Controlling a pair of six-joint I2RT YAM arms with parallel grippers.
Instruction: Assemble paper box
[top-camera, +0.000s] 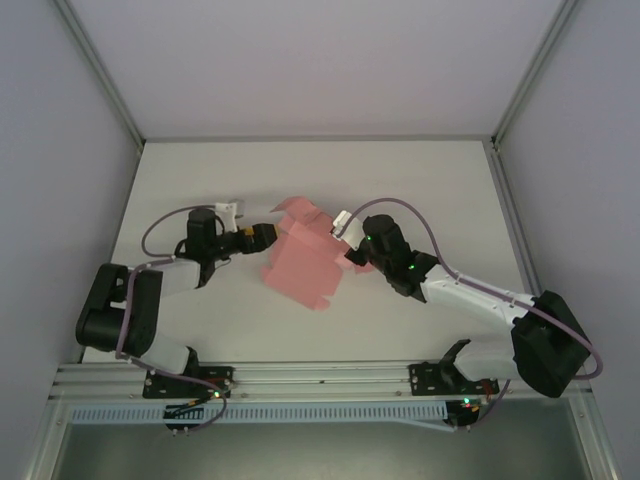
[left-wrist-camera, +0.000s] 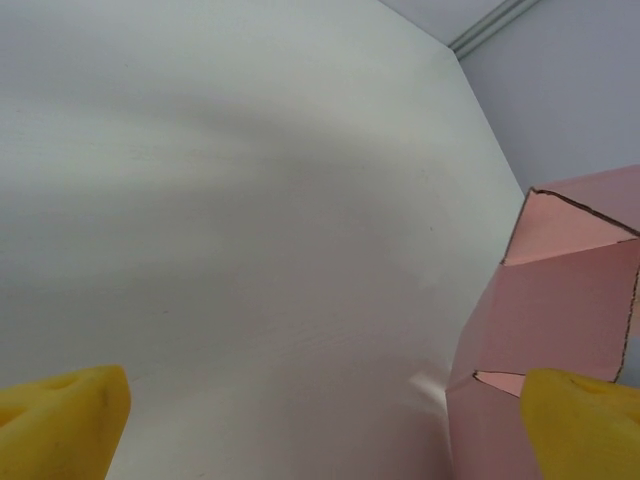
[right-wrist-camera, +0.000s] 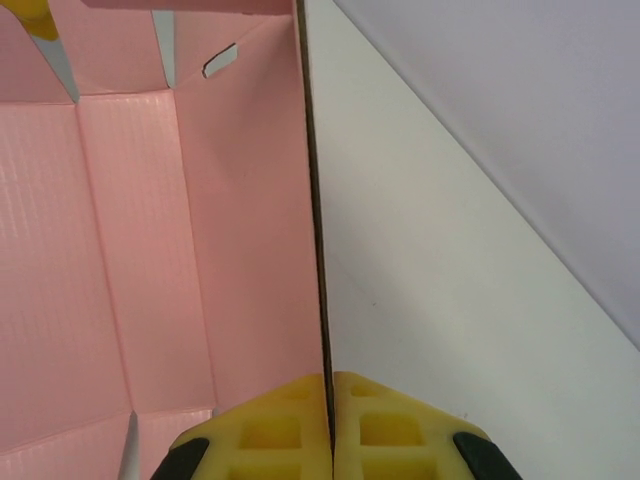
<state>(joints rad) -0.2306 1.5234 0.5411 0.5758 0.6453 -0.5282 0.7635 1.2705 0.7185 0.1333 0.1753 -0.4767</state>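
Worktop (top-camera: 420, 190): white, matte, enclosed by pale grey walls at the left, far and right sides. One item on it: pink paper box (top-camera: 305, 262), near centre, partly folded, far flaps raised off the surface.

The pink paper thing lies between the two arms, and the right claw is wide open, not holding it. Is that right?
Not quite. The right claw is shut on an edge of the paper box: the right wrist view shows its yellow pads pressed together with the sheet between them. The rest is right.
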